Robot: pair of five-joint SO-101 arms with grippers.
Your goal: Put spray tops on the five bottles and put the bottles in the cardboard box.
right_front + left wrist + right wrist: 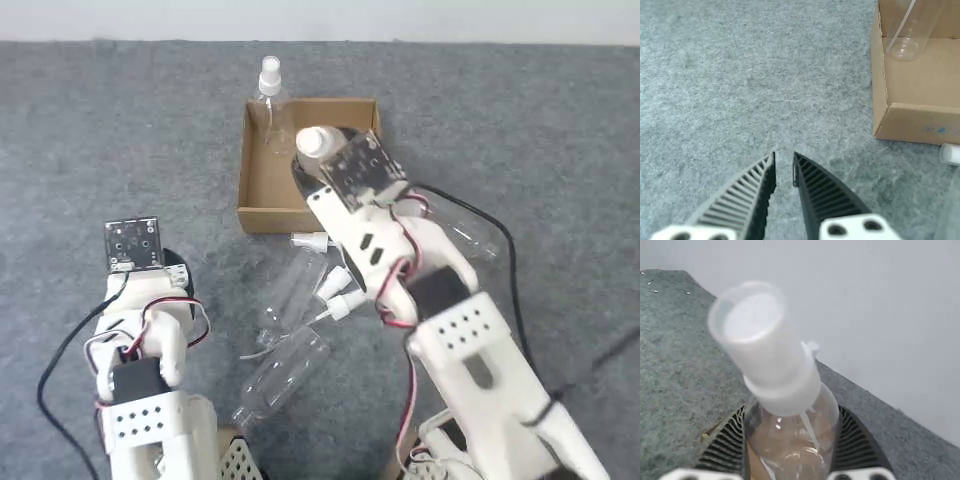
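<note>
My right gripper (792, 420) is shut on a clear bottle (790, 440) that carries a white spray top (762, 347). In the high view that bottle (312, 143) is held tilted above the cardboard box (262, 190). Another capped bottle (270, 100) stands in the box's far left corner, and the left wrist view shows its base (905, 35) inside the box (910, 95). On the table lie three uncapped bottles (290, 290) (282, 372) (465, 228) and loose spray tops (310, 240) (338, 295). My left gripper (784, 156) hovers over bare carpet, shut to a thin slit and holding nothing.
Grey carpet covers the table. The left arm (133, 245) stands at the front left, well away from the box. Black cables (505, 250) trail by the right arm. A loose spray top (951, 154) lies just below the box's near wall.
</note>
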